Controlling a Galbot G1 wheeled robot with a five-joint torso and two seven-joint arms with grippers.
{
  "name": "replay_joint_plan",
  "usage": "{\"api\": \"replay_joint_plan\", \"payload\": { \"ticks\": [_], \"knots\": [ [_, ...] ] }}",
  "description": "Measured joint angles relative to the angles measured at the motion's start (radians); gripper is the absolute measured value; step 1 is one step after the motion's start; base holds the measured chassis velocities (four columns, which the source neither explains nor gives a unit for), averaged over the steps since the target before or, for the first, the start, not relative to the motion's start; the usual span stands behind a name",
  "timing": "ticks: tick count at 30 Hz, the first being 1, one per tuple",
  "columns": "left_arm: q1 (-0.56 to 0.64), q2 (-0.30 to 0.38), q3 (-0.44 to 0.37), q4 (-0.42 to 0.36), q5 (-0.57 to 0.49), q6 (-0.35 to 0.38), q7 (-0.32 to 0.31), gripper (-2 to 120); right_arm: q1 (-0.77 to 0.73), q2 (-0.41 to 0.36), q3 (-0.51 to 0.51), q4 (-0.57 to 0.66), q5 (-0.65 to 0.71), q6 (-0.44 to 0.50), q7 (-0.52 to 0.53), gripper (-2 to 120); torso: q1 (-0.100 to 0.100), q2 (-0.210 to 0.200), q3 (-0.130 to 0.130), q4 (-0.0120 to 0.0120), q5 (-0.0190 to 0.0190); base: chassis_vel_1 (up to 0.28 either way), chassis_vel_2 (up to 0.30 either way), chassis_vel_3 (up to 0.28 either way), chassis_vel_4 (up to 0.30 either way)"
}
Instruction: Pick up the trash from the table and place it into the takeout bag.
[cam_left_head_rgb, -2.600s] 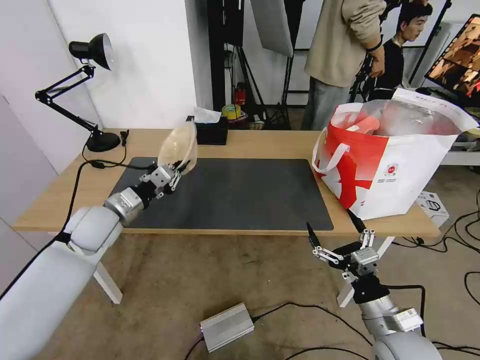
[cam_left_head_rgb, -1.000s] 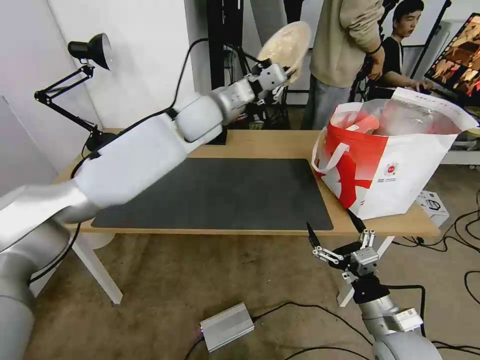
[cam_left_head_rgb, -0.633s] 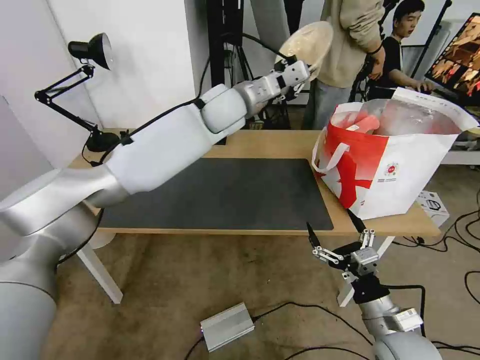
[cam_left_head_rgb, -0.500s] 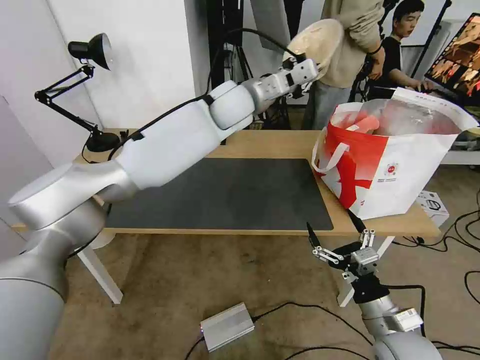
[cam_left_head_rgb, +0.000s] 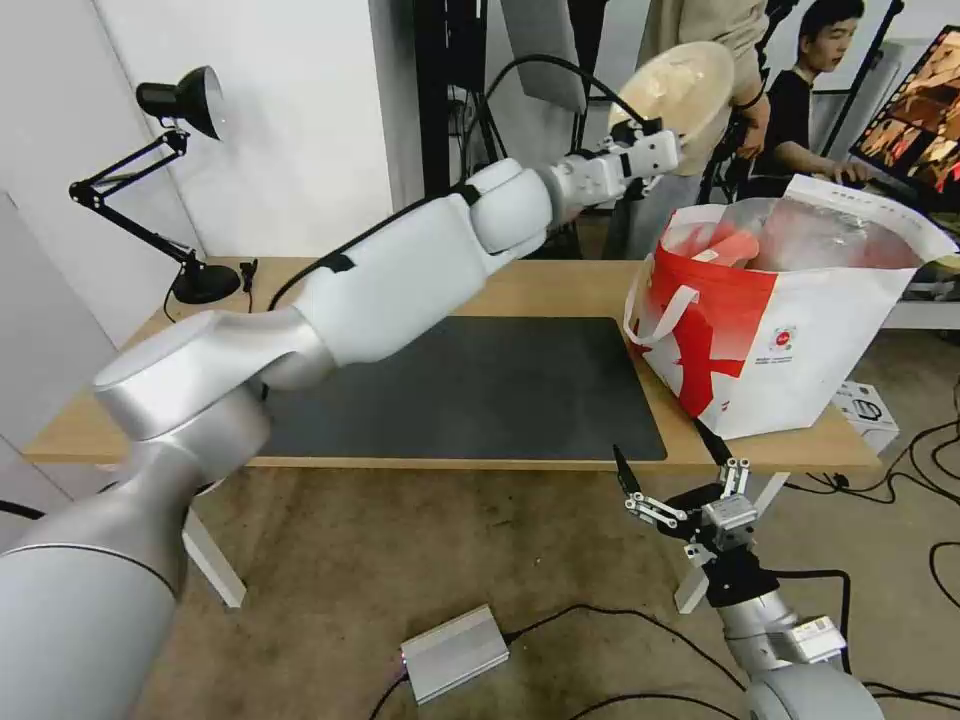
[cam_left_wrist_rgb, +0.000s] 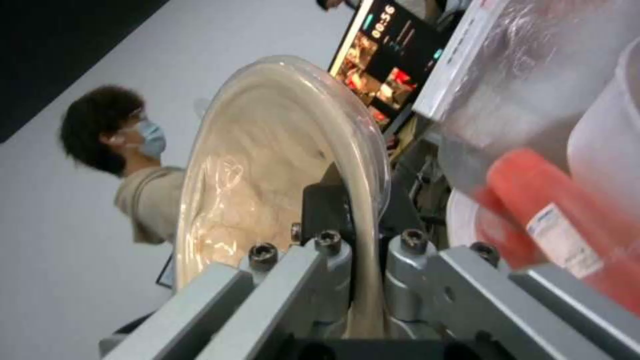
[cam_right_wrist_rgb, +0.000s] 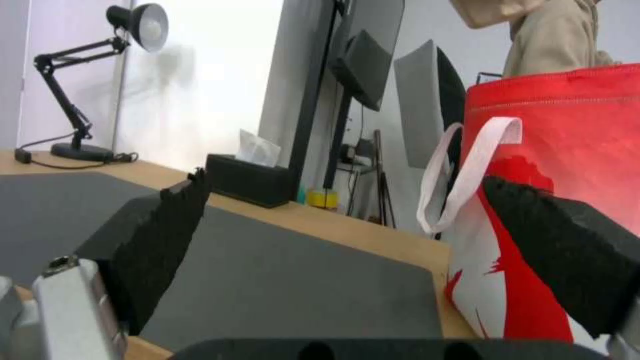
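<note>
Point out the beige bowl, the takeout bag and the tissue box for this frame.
beige bowl (cam_left_head_rgb: 688, 82), head view, on its rounded outer side.
takeout bag (cam_left_head_rgb: 800, 350), head view, on the white front panel near the logo.
tissue box (cam_right_wrist_rgb: 248, 183), right wrist view, on its black side wall.

1 pulp bowl (cam_left_head_rgb: 679, 88), 1 bag (cam_left_head_rgb: 790, 320), 1 lamp (cam_left_head_rgb: 170, 150)

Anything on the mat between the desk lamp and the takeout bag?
In the head view, the mat is bare between desk lamp and takeout bag; just the left arm crosses above it.
</note>
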Motion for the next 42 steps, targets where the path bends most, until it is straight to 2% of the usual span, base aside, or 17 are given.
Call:
{"api": "replay_joint_plan", "payload": {
  "ticks": [3, 8, 21, 32, 42],
  "knots": [
    [0.006, -0.053, -0.011, 0.063, 0.041, -0.026, 0.004, 1, 0.000, 0.000, 0.000, 0.000, 0.000, 0.000, 0.000, 100, 0.000, 0.000, 0.000, -0.0001, 0.0000, 0.000, 0.000, 0.000, 0.000],
    [0.009, -0.088, -0.026, 0.111, 0.099, -0.056, 0.014, 1, 0.000, 0.000, 0.000, 0.000, 0.000, 0.000, 0.000, 100, 0.000, 0.000, 0.000, -0.0003, 0.0000, 0.000, 0.000, 0.000, 0.000],
    [0.031, -0.088, -0.003, 0.127, 0.126, -0.058, 0.014, 1, 0.000, 0.000, 0.000, 0.000, 0.000, 0.000, 0.000, 100, 0.000, 0.000, 0.000, 0.0000, -0.0002, 0.000, 0.000, 0.000, 0.000],
    [0.027, -0.087, 0.063, 0.149, 0.208, -0.057, 0.025, 1, 0.000, 0.000, 0.000, 0.000, 0.000, 0.000, 0.000, 100, 0.000, 0.000, 0.000, 0.0000, -0.0002, 0.000, 0.000, 0.000, 0.000],
    [0.033, -0.088, 0.115, 0.151, 0.219, -0.056, 0.019, 1, 0.000, 0.000, 0.000, 0.000, 0.000, 0.000, 0.000, 100, 0.000, 0.000, 0.000, 0.0000, -0.0002, 0.000, 0.000, 0.000, 0.000]
  ]
}}
